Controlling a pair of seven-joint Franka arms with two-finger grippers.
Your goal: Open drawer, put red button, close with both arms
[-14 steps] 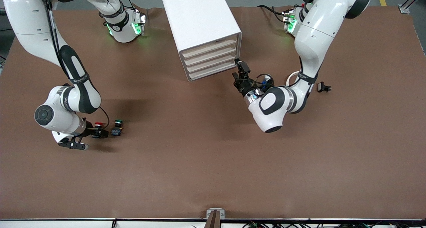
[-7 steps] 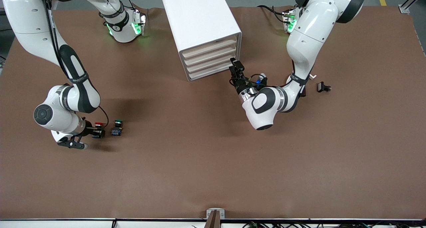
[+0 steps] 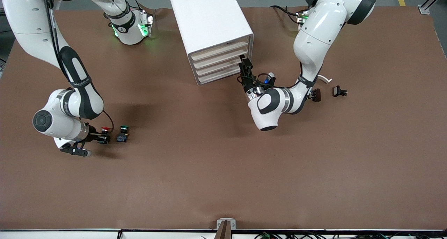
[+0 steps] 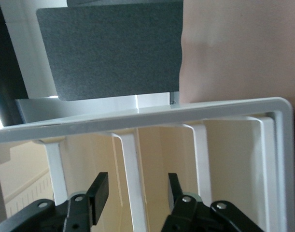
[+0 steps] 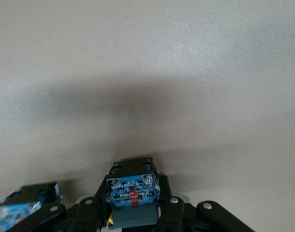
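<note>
The surface is plain matte brown all over. On it, at about twelve o'clock, stands a white drawer cabinet with cream drawer fronts. Both arms are glossy white with black joint bands, and green lights glow at their bases. At eight o'clock, the red button shows a red cap on a dark blue block, and the green button beside it has a green cap. Each claw is black.

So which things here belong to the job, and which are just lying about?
Job:
- red button, in the right tool
- drawer cabinet, left tool at its front

Lying about:
- green button
- two small black parts
</note>
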